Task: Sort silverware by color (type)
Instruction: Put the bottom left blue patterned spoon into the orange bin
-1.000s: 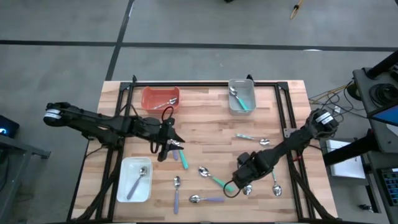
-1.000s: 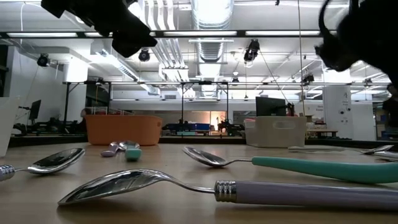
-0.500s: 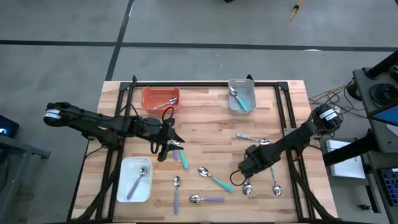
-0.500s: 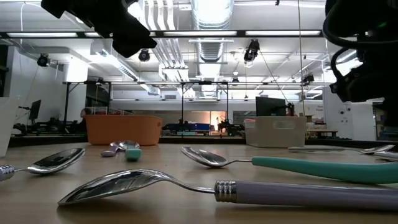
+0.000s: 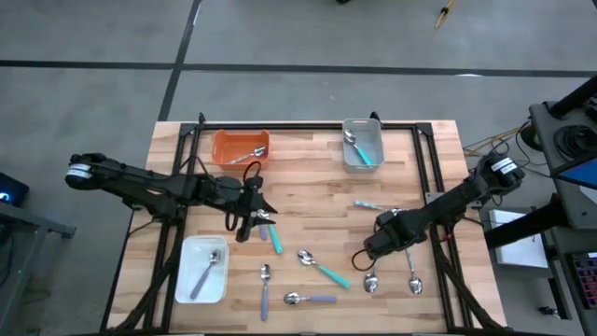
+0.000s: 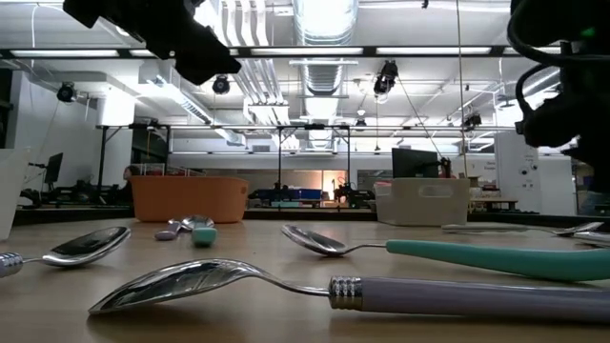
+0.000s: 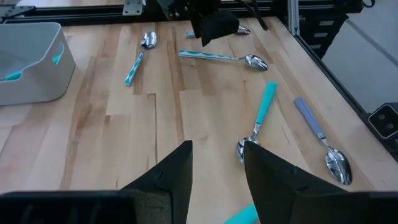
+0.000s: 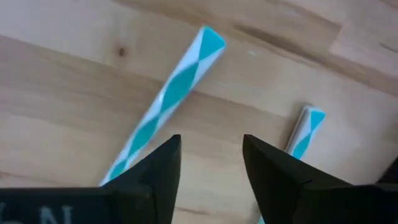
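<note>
Teal-striped spoon handles lie near the surface's right edge under the right gripper, fingers parted, empty; a crooked descent could nudge them. Left gripper, mid-surface, fingers narrowly parted.

- The table is pale butcher-block wood, matt, its grain plain just ahead of the right gripper.
- Spoons have mirror-glossy metal bowls.
- Striped handle just beyond those dark matt fingers looks smooth plastic.
</note>
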